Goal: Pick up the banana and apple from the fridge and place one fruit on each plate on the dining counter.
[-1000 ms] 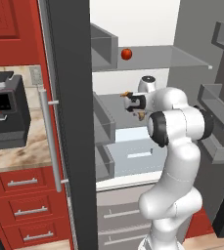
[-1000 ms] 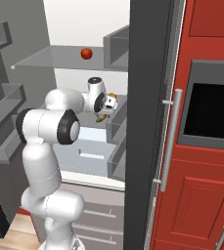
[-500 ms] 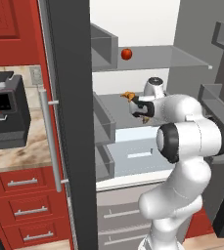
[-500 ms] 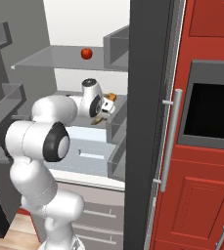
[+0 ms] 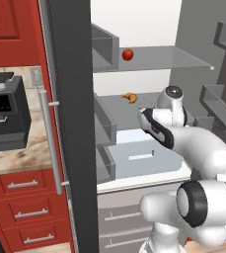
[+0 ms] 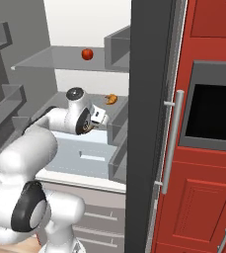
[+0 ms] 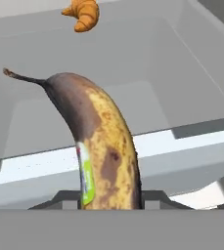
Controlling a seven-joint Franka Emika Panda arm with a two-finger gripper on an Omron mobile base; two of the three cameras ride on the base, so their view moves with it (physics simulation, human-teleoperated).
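In the hand view the banana [image 7: 103, 146], yellow with brown patches and a green sticker, rises between my gripper's [image 7: 108, 200] dark fingertips [image 7: 59, 197], which are shut on it. The gripper [image 5: 143, 116] [image 6: 98, 118] hangs inside the open fridge [image 5: 70, 123] [image 6: 144, 123], just in front of the middle shelf. The red apple [image 5: 128, 54] [image 6: 87, 54] sits on the glass shelf above, apart from the hand. The plates and the dining counter are out of view.
An orange-brown croissant [image 5: 130, 97] [image 6: 111, 99] [image 7: 83, 13] lies at the back of the middle shelf. A white drawer [image 5: 139, 155] [image 6: 90, 155] sits below the hand. Door bins [image 5: 218, 104] line the open door. A coffee machine [image 5: 3, 113] stands on the left counter.
The jaws closed on the banana at the middle shelf. The hand has since drawn back and a little down with it, and the elbow has swung low.
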